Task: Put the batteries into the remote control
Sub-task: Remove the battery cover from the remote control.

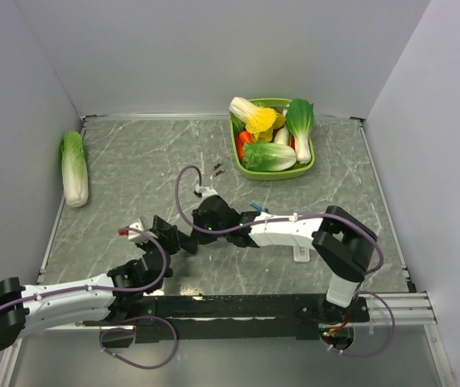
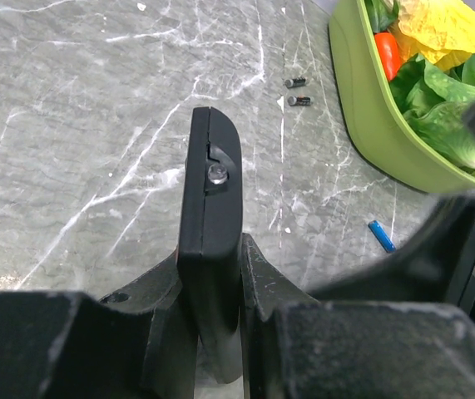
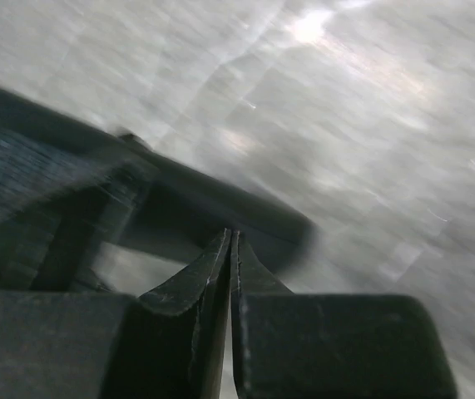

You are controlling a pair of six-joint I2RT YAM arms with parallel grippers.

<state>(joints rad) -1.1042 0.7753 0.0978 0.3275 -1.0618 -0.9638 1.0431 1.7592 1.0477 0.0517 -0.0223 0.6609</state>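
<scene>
My left gripper (image 2: 212, 251) is shut on the black remote control (image 2: 212, 187) and holds it on edge above the table, with its open end and a metal contact facing away. In the top view this gripper (image 1: 180, 237) sits mid-table. My right gripper (image 3: 230, 236) is shut with nothing between its jaws, and its tips are right at the blurred remote (image 3: 220, 208). In the top view it (image 1: 201, 224) meets the left gripper. One blue battery (image 2: 381, 236) lies on the table to the right, also seen from above (image 1: 259, 207). The second battery shows in part next to it, beside my right arm.
A green basket (image 1: 250, 171) of vegetables stands at the back right and also shows in the left wrist view (image 2: 362, 100). Two tiny dark bits (image 2: 297, 91) lie left of it. A cabbage (image 1: 74, 168) lies at the far left. A white remote (image 1: 300, 253) lies under the right arm.
</scene>
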